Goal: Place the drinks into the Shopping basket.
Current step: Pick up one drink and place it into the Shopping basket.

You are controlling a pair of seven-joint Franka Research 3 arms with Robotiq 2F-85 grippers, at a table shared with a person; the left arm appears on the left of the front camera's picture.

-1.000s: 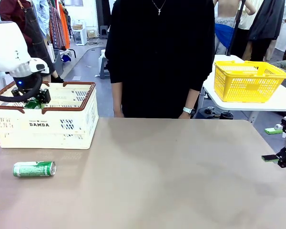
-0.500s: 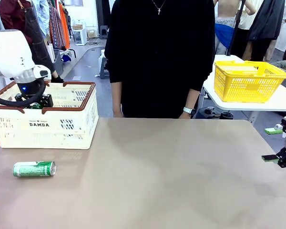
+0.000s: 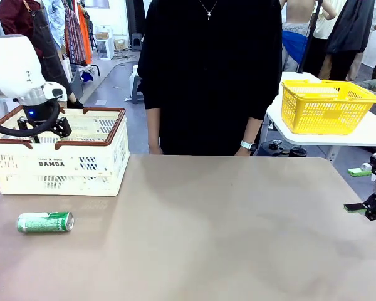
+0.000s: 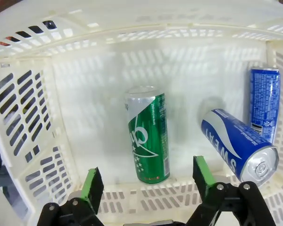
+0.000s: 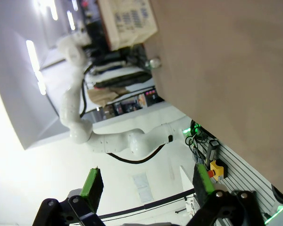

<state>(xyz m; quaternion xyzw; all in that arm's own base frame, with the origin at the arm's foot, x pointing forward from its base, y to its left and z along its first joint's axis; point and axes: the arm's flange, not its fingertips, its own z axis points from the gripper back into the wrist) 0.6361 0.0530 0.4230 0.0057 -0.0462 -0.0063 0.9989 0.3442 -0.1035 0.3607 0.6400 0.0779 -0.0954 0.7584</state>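
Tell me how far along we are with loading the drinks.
Three cans lie in the Shopping basket: a green can and two blue cans. The left gripper hangs open above them, empty. One green can on the table is left. The right gripper is open, idle.

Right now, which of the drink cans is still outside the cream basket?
The green can lying on its side on the table, in front of the cream basket. The other green can and two blue cans lie inside.
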